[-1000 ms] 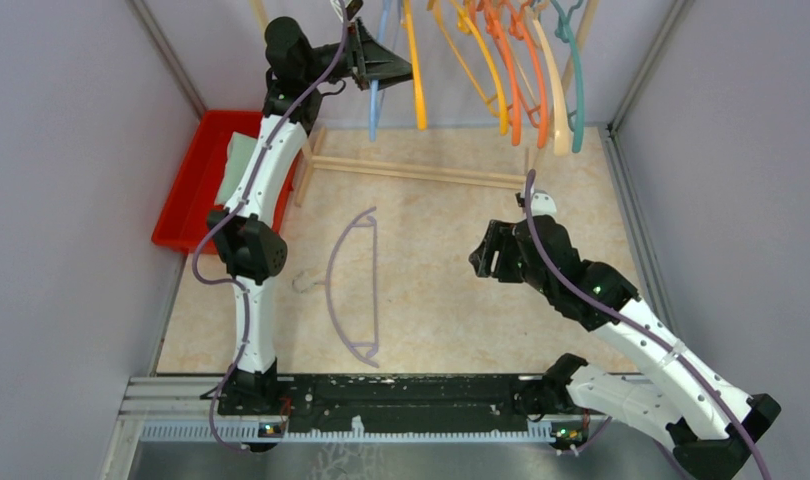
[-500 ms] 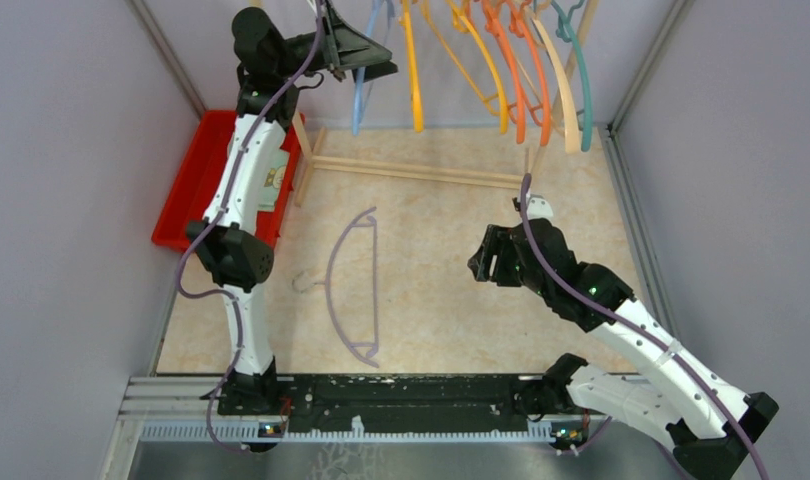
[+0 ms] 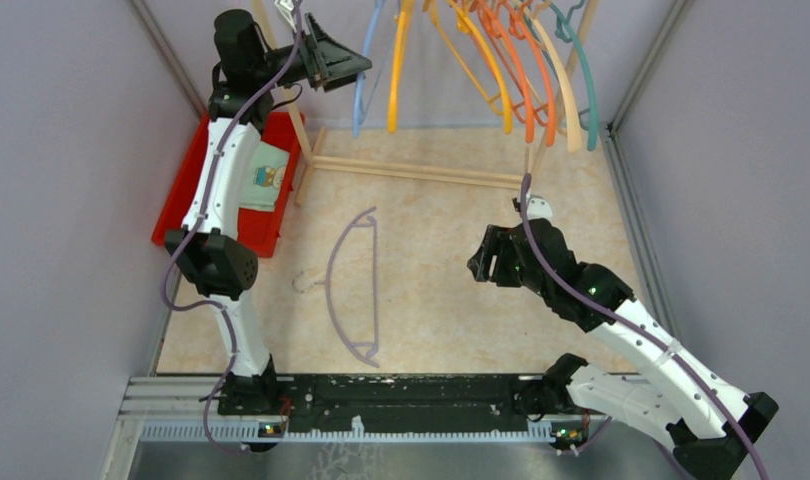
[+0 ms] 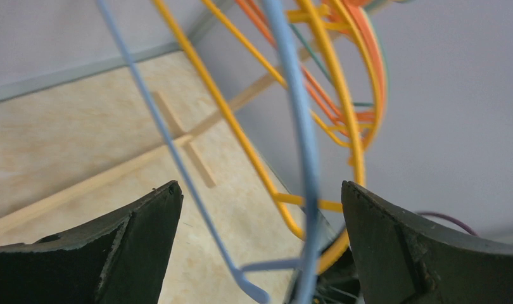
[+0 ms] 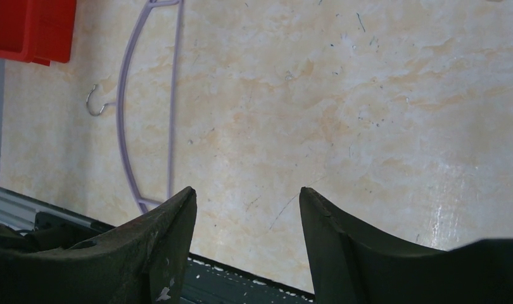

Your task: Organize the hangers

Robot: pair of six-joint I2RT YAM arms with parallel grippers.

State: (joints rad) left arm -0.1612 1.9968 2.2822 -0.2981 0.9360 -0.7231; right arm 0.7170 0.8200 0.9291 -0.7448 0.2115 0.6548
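We see the left gripper (image 3: 339, 68) raised at upper left, fingers apart. The light blue hanger (image 3: 359, 92) hangs between them, seemingly untouched, with the yellow hanger (image 3: 394, 90) just beyond. The lavender hanger (image 3: 353, 285) lies flat at centre, well apart from the right gripper (image 3: 484, 255), whose fingers are likewise spread.

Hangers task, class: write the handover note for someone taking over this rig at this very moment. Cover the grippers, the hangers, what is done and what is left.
Grippers: the left gripper is open, raised at the rack, with the light blue hanger just off its fingers, not gripped. The right gripper is open and empty above the table.
Hangers: the light blue hanger, yellow hanger, orange hangers, peach hanger and teal hanger hang on the rack. The lavender hanger lies flat on the table.
Done: all but one hung.
Left: probably hang the lavender hanger.
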